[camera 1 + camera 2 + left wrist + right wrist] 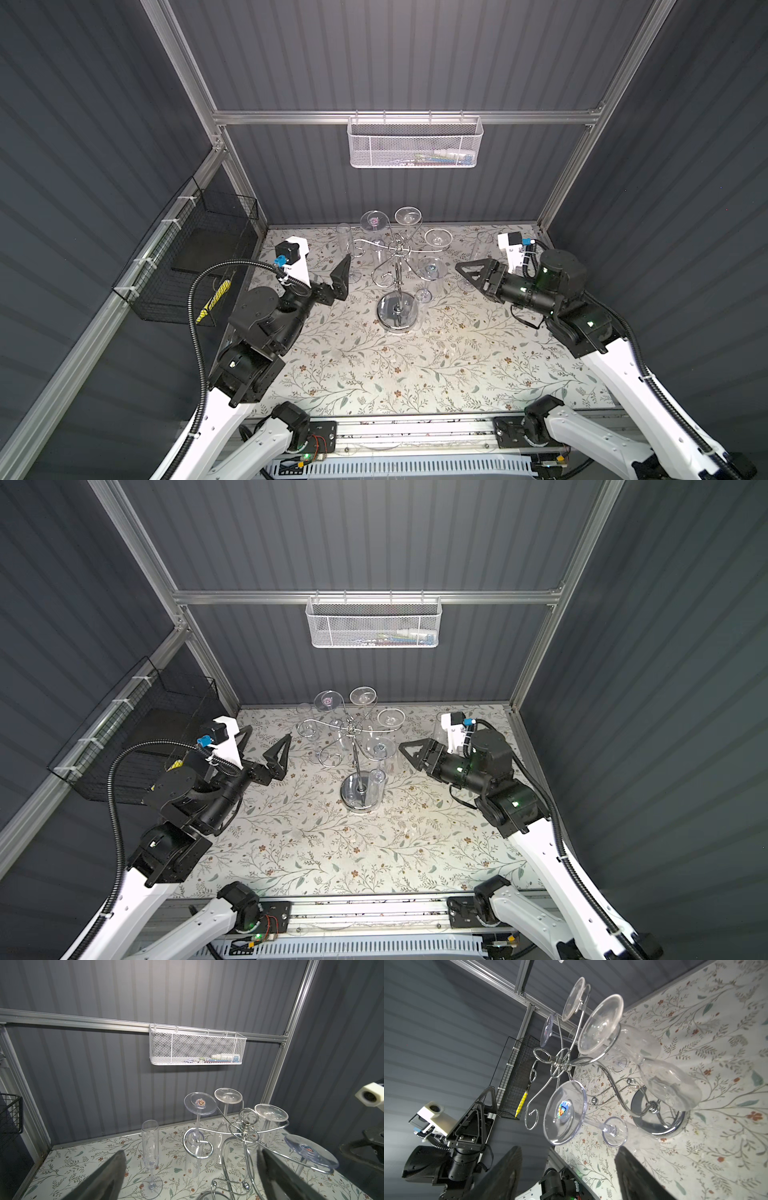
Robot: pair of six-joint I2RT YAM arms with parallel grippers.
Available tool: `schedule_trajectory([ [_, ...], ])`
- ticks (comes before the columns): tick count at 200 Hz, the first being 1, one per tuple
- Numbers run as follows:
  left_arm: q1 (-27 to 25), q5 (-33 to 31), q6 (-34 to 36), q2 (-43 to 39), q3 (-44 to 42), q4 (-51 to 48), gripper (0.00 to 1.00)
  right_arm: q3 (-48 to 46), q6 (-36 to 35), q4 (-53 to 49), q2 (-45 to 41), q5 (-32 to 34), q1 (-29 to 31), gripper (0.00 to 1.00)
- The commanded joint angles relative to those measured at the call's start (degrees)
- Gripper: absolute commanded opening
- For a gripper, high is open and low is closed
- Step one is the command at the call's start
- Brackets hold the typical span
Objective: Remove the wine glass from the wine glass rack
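The chrome wine glass rack (397,312) stands mid-table on its round base (658,1124). Several clear wine glasses hang upside down from its curled arms (245,1126). The nearest wine glass (432,268), with a coloured sticker on its foot (564,1111), hangs on the rack's right side. My right gripper (462,268) is turned on its side just right of that glass. Its jaws stand apart, open, with nothing between them (569,1169). My left gripper (268,739) is open to the left of the rack and touches nothing (193,1182).
A clear flute (149,1147) stands upright on the flowered table (374,374) at the back left of the rack. A white mesh basket (415,145) hangs on the back rail. A black wire basket (199,257) on the left wall holds a yellow-handled tool.
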Motion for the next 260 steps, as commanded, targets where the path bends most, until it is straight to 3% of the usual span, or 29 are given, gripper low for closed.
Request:
schedule_trajectory([
  [1, 0.1, 0.9, -0.1, -0.2, 0.6, 0.6, 1.0, -1.9, 5.5, 5.4, -0.1, -2.1, 0.3, 0.71],
  [36, 0.1, 0.8, -0.3, 0.3, 0.0, 1.2, 1.0, -6.9, 12.9, 15.7, 1.6, -5.7, 0.3, 0.6],
  [93, 0.1, 1.0, -0.3, 2.1, 0.2, 2.2, 1.0, -9.0, 17.7, 23.8, 5.3, -8.5, 0.3, 0.52],
  [260, 0.1, 1.0, -1.1, 2.2, -1.1, 3.1, 1.0, -11.3, 22.3, 29.7, 7.6, -10.1, 0.3, 0.19],
])
